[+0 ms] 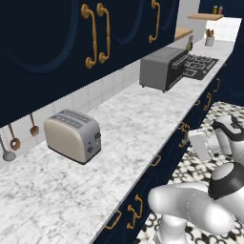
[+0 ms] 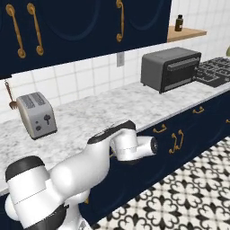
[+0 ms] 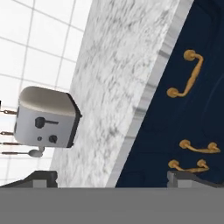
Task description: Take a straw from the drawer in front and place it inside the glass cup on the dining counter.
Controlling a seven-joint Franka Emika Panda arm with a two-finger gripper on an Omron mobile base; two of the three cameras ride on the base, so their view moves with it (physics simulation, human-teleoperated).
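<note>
My gripper (image 3: 116, 179) is open, its two dark fingertips (image 3: 41, 177) standing wide apart with nothing between them. It faces a run of shut navy-blue fronts (image 3: 192, 118) with brass handles (image 3: 188, 79) under the marble worktop (image 3: 118, 78). I cannot tell which of these fronts is the drawer. In the left base view the white hand (image 1: 200, 143) hovers out in front of the same fronts (image 1: 164, 164), higher than the worktop. The straw, the glass cup and the dining counter are out of view.
A cream and silver toaster (image 1: 72, 135) stands on the worktop (image 1: 133, 124) by the white tiles. A grey toaster oven (image 2: 170, 68) and a black stove (image 1: 198, 64) stand further along. Navy wall cabinets (image 1: 57, 33) hang overhead. The floor (image 2: 179, 197) is patterned tile.
</note>
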